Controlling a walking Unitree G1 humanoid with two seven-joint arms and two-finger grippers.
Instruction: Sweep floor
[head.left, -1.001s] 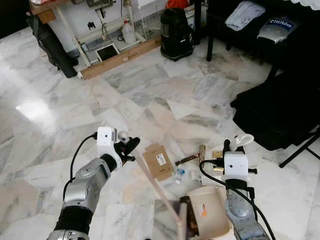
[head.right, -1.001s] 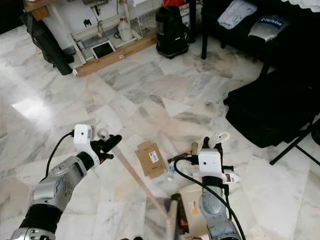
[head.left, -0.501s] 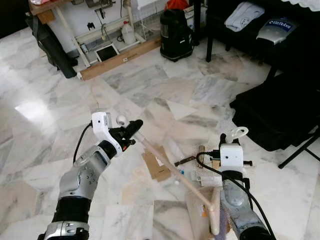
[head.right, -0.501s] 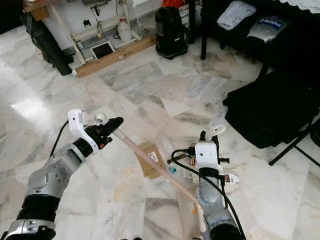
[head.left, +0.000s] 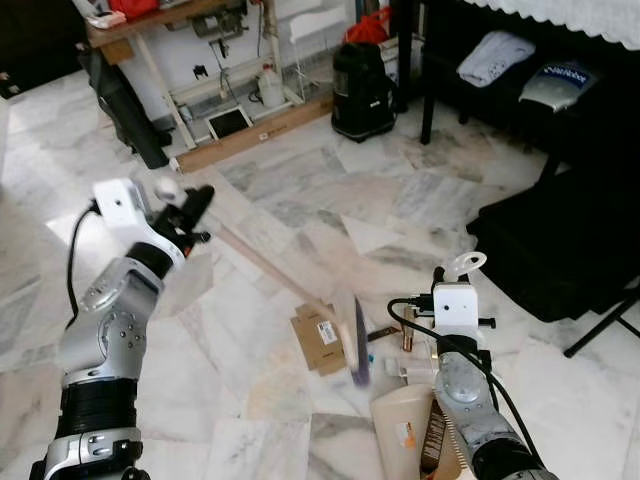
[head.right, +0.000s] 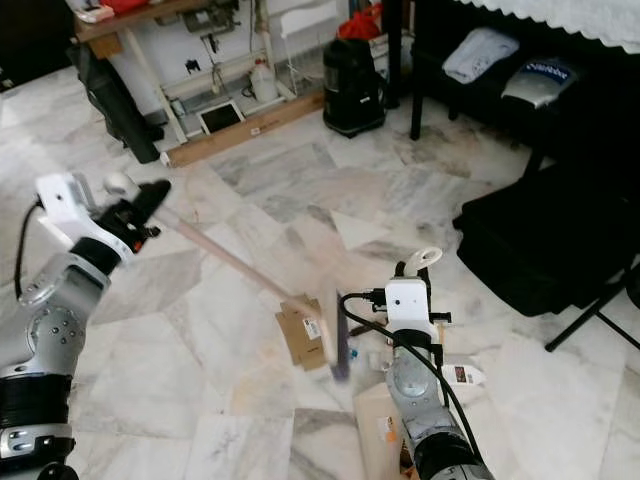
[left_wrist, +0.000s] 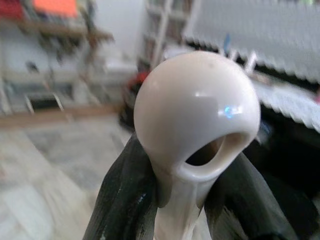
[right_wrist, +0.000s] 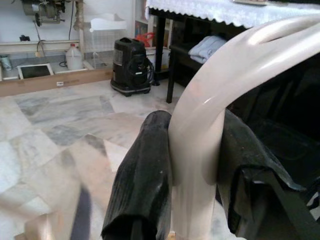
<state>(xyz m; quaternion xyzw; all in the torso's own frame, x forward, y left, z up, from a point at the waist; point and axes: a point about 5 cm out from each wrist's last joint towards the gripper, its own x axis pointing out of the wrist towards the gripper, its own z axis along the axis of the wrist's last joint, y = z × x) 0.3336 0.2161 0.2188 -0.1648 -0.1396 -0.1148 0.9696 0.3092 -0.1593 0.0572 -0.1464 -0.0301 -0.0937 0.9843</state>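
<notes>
Mid-sweep: my left gripper (head.left: 190, 208) has its jaws pinching the broom (head.left: 280, 282), head blurred above the cardboard (head.left: 320, 341) and litter. Right gripper (head.left: 455, 275) pinches the dustpan (head.left: 405, 435) handle, near right. Next, I'd drag litter toward the pan.

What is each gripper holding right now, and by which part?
Left gripper clamps the broom near its knobbed handle end; right gripper clamps the dustpan by its upright handle.
</notes>
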